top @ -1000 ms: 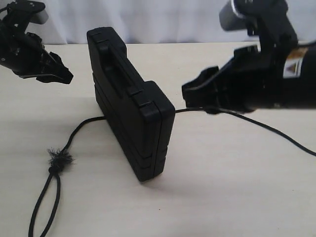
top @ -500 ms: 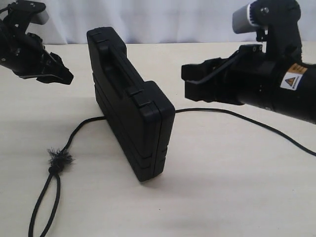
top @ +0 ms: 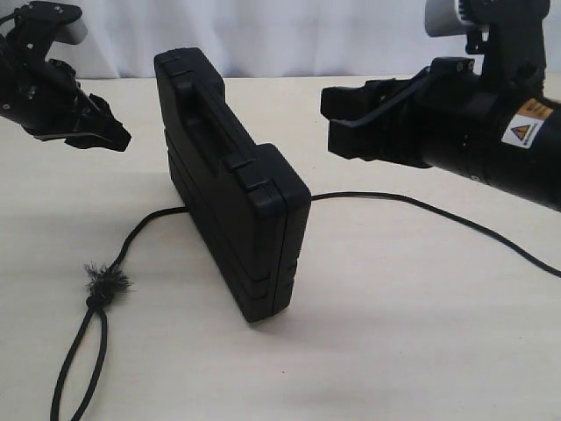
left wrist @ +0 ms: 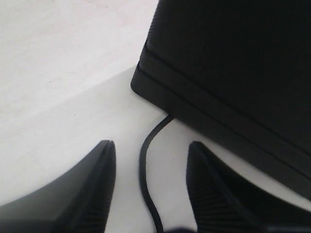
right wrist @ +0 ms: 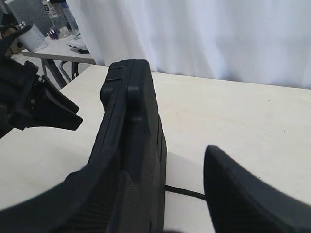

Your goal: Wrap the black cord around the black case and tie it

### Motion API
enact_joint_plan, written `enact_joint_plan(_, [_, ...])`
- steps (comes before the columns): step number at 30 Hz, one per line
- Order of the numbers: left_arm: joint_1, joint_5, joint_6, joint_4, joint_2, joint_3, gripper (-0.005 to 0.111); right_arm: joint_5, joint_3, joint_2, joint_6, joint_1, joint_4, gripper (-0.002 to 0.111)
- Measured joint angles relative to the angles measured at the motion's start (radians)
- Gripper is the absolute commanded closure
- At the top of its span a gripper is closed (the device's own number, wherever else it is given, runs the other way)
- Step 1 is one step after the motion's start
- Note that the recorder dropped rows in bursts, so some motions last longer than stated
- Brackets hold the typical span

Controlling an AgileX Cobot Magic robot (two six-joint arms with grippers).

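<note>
The black case (top: 232,184) stands on its long edge mid-table, handle on top. The black cord (top: 412,203) runs under it; its left part curves to the frayed tuft (top: 105,282) and the knotted loop (top: 81,360). My left gripper (top: 114,136) hovers left of the case, open and empty. In the left wrist view its fingers (left wrist: 151,144) straddle the cord (left wrist: 144,150) lying below on the table beside the case (left wrist: 233,63). My right gripper (top: 329,123) hangs open and empty right of the case, above the cord. The right wrist view shows that gripper (right wrist: 165,162) facing the case's end (right wrist: 133,111) and the cord (right wrist: 184,192).
The pale table (top: 394,333) reaches back to a white curtain (top: 289,35). Another table with bottles (right wrist: 58,24) stands beyond the far corner in the right wrist view.
My right gripper has risen a little higher over the table. The cord, the case and my left gripper have stayed put.
</note>
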Motion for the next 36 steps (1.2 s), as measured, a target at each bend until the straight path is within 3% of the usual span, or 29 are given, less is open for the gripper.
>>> enact_joint_plan(2, [0.0,0.0,0.0,0.0,0.0,0.0,0.062,0.006,0.0,0.0,-0.002,0.0,0.003,0.027])
enact_joint_plan(4, [0.0,0.0,-0.002,0.0,0.0,0.0,0.062,0.026,0.0,-0.004,-0.019,0.0,0.003,0.02])
enact_joint_plan(19, [0.0,0.0,-0.002,0.0,0.0,0.0,0.062,0.477,0.0,-0.2,-0.2,0.01,0.003,0.023])
enact_joint_plan(26, [0.0,0.0,-0.002,0.0,0.0,0.0,0.062,0.498,0.0,-0.207,-0.201,0.205,-0.015,0.025])
enact_joint_plan(36, [0.0,0.009,-0.002,0.0,0.0,0.0,0.062,0.613,0.0,-0.164,0.219,0.407,-0.429,0.025])
